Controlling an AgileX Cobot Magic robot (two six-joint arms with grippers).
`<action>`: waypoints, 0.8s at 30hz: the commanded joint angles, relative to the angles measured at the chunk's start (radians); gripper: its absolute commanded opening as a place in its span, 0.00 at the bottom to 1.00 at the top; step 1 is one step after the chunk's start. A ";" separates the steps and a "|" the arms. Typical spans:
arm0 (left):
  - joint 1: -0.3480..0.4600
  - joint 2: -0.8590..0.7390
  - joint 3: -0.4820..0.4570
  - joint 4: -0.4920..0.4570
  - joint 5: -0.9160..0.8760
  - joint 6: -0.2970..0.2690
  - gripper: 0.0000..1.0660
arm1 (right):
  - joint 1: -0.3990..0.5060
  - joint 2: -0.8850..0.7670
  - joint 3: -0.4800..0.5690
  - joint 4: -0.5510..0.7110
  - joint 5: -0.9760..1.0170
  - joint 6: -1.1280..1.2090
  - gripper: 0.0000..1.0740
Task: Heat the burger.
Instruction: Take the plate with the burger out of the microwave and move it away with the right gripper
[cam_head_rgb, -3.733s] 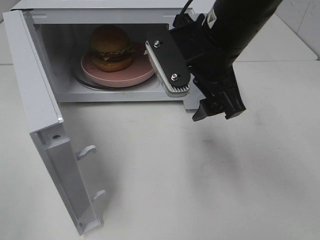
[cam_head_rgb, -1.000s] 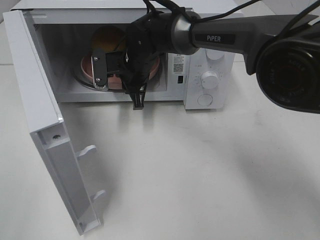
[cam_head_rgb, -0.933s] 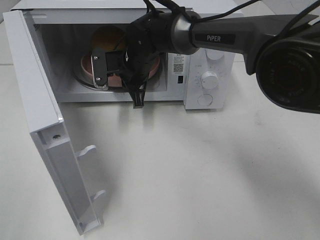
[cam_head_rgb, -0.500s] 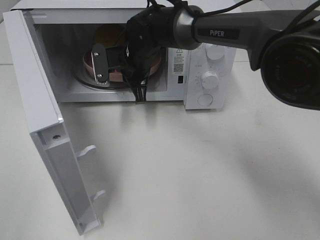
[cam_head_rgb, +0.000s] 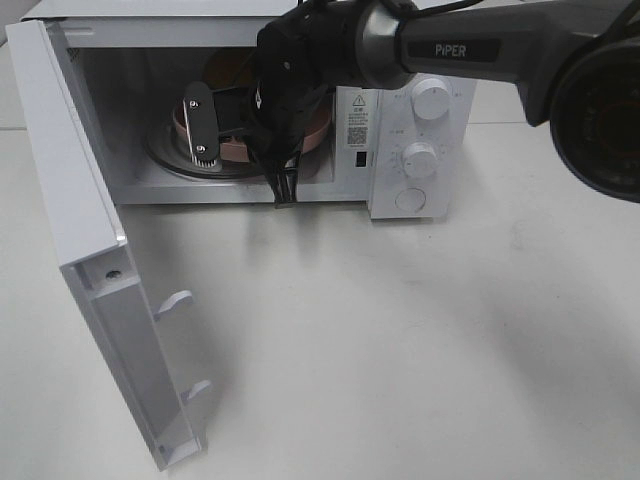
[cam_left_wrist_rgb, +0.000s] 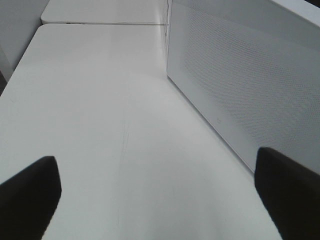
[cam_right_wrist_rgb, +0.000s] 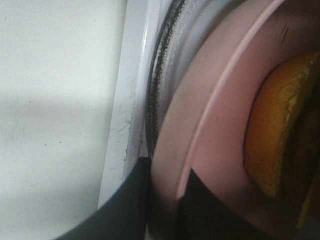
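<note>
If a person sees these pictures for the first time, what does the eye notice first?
The black right arm reaches into the open microwave, its jaws closing on the rim of the pink plate that carries the burger. The white door stands wide open on the left.

White microwave (cam_head_rgb: 420, 150) upper centre, door (cam_head_rgb: 90, 250) swung open at left. Pink plate (cam_head_rgb: 318, 135) on glass turntable (cam_head_rgb: 175, 165) inside. White table (cam_head_rgb: 400, 350) below.
</note>
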 joint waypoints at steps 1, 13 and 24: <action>0.000 -0.021 0.003 -0.005 -0.008 -0.001 0.99 | 0.005 -0.053 0.053 -0.009 -0.071 -0.034 0.00; 0.000 -0.021 0.003 -0.005 -0.008 -0.001 0.99 | 0.005 -0.213 0.331 -0.011 -0.299 -0.069 0.00; 0.000 -0.021 0.003 -0.005 -0.008 -0.001 0.99 | 0.005 -0.355 0.542 -0.018 -0.445 -0.088 0.00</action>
